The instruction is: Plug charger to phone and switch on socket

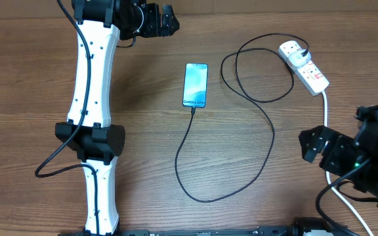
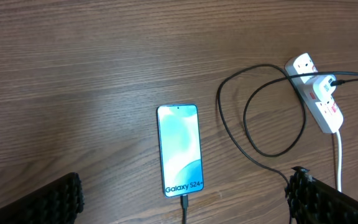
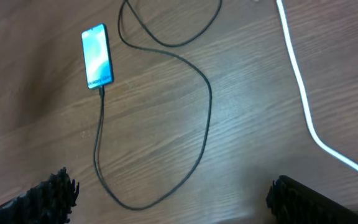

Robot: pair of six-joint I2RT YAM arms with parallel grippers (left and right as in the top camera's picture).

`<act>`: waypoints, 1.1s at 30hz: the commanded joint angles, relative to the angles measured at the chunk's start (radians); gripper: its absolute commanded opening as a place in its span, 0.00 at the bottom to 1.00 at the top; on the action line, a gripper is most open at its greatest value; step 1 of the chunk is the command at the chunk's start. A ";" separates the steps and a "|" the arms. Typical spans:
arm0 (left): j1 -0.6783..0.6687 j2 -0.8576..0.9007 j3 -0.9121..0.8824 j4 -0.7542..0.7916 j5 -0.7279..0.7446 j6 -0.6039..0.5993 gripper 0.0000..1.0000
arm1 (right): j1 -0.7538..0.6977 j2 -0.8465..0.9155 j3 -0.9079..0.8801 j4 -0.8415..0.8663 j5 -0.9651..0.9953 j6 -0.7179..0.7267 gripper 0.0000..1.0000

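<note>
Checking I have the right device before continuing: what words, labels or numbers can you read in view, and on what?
"Galaxy S24+": near the bottom of the lit light-blue screen of the slim dark-framed smartphone.
Red markings on the white oblong plastic power strip: too small to read.
Nothing else legible.

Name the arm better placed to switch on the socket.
Right. The right gripper sits open on the same side as the socket, beside its white cord; the left gripper lies beyond the phone.
</note>
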 commanded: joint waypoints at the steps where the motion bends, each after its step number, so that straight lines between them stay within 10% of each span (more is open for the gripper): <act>1: 0.005 0.006 -0.004 0.001 -0.007 0.015 1.00 | 0.040 -0.103 -0.120 0.099 0.022 -0.004 1.00; 21: 0.005 0.006 -0.004 0.001 -0.007 0.015 1.00 | 0.114 -0.810 -1.119 1.051 0.081 -0.136 1.00; 33: 0.005 0.006 -0.004 0.001 -0.007 0.015 1.00 | 0.114 -0.944 -1.392 1.409 0.081 -0.136 1.00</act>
